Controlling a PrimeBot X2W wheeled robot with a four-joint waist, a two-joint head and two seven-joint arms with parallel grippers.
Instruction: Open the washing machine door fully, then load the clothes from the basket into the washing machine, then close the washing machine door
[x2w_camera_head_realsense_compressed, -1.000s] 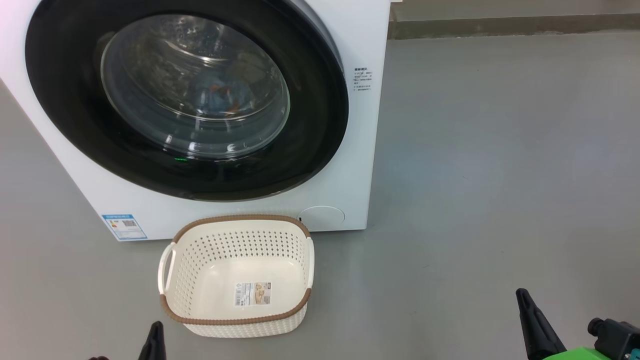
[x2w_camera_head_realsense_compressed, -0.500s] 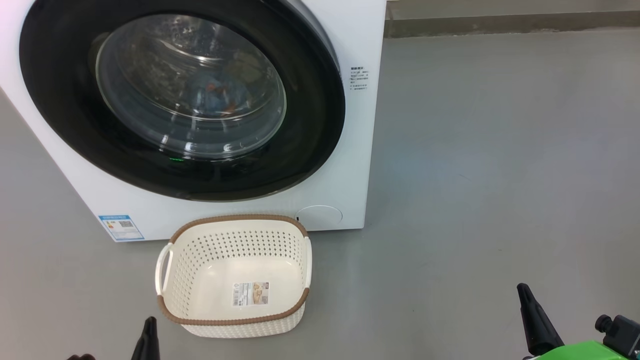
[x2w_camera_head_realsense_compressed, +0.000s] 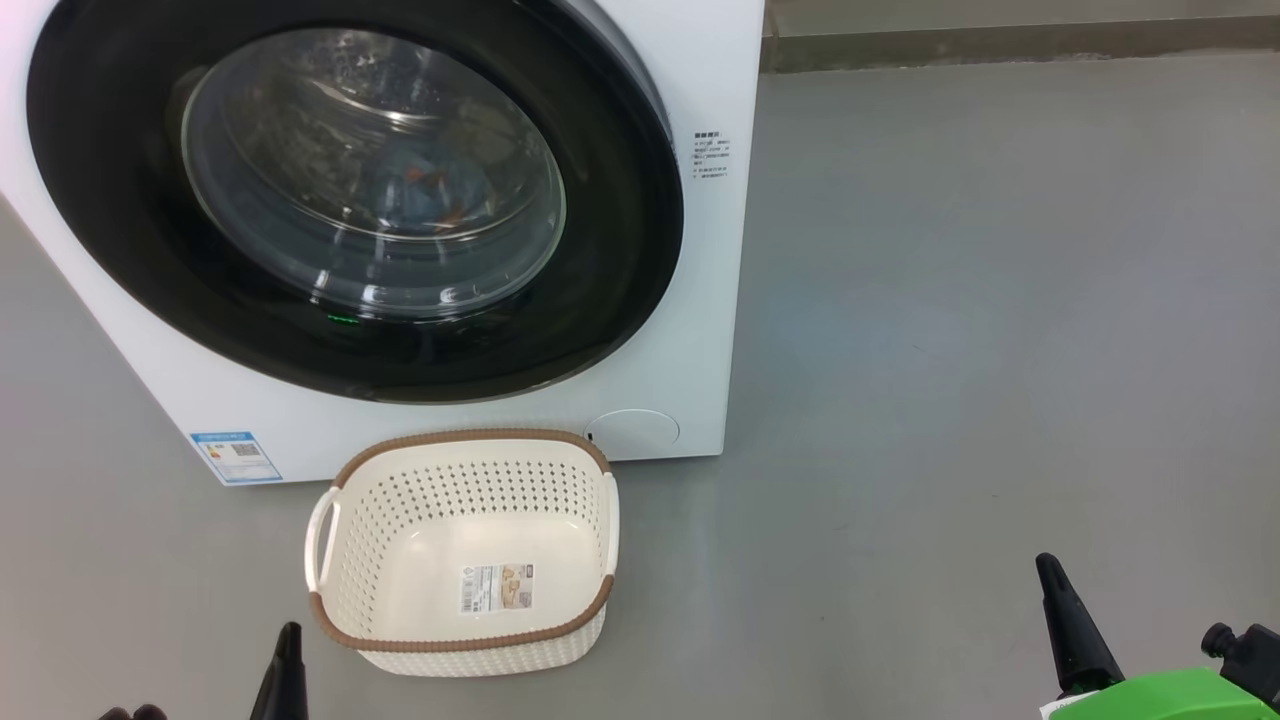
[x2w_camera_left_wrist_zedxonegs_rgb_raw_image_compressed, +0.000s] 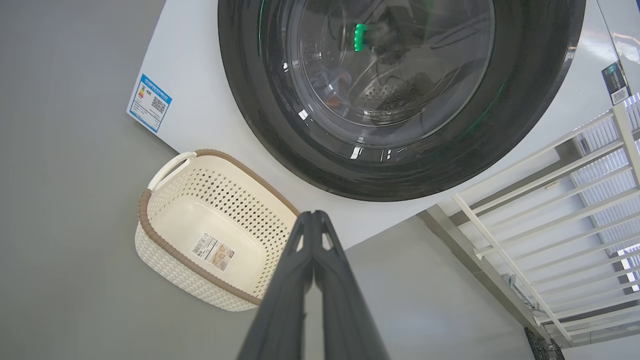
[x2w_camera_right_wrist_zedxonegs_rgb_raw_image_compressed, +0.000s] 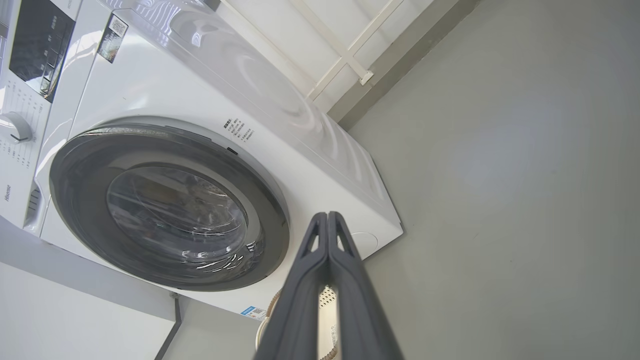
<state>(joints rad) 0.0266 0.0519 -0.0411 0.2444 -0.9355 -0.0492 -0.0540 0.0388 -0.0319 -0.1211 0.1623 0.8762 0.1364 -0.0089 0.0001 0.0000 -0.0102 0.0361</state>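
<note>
Though only the head view was shifted, the washing machine door (x2w_camera_head_realsense_compressed: 350, 200) was found shut with the clothes (x2w_camera_head_realsense_compressed: 430, 190) behind its glass, the basket (x2w_camera_head_realsense_compressed: 470, 437) emptied, the left hand (x2w_camera_left_wrist_zedxonegs_rgb_raw_image_compressed: 313, 215) and right hand (x2w_camera_right_wrist_zedxonegs_rgb_raw_image_compressed: 327, 215) pinched together: task judged done.

L tool (x2w_camera_left_wrist_zedxonegs_rgb_raw_image_compressed: 313, 215) & R tool (x2w_camera_right_wrist_zedxonegs_rgb_raw_image_compressed: 327, 216) both pinched closed (no gap), empty, pointing fwd.

Basket (x2w_camera_head_realsense_compressed: 450, 490) on floor (x2w_camera_head_realsense_compressed: 950, 350) just in front of washer (x2w_camera_head_realsense_compressed: 715, 300), empty inside

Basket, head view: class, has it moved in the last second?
No. The basket keeps its spot below the round flap of the washing machine; the camera shifted, not it.
</note>
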